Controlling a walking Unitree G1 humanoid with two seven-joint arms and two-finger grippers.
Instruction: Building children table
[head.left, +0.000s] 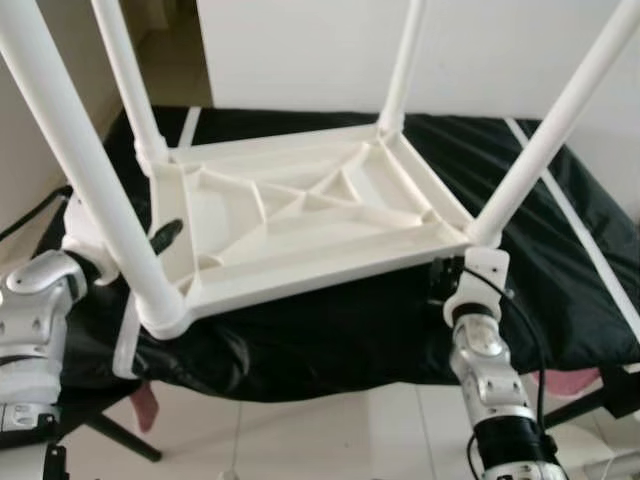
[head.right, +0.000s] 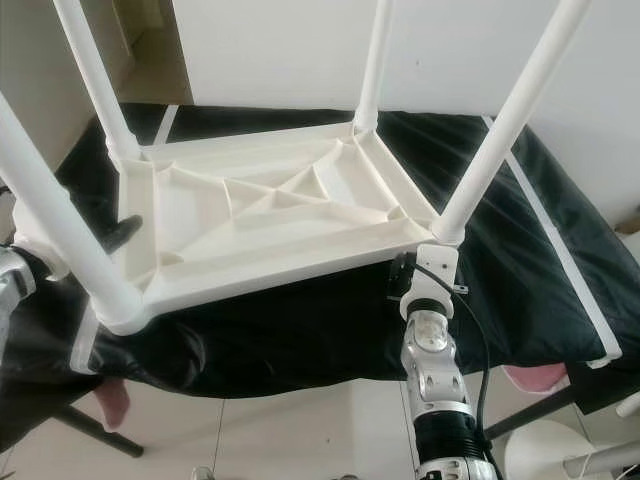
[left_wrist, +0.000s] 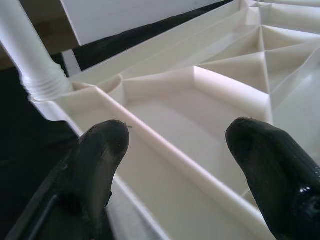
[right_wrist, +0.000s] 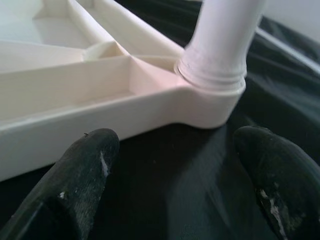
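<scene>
A white plastic children's table (head.left: 300, 215) lies upside down on a black-covered work surface (head.left: 570, 270). Its ribbed underside faces up. Several white legs stand screwed into its corners, among them the near left leg (head.left: 80, 160) and the near right leg (head.left: 560, 115). My left gripper (left_wrist: 175, 155) is open at the tabletop's left edge, with the rim wall running between its fingertips (head.left: 165, 237). My right gripper (right_wrist: 175, 170) is open low over the black cloth. It points at the near right corner socket (right_wrist: 212, 87) without touching it.
White tape strips (head.left: 590, 250) cross the black cover. A white wall (head.left: 300, 50) stands behind the surface. Tiled floor (head.left: 330, 430) lies in front, with a pink item (head.left: 565, 385) and a white round stool (head.right: 560, 450) at the lower right.
</scene>
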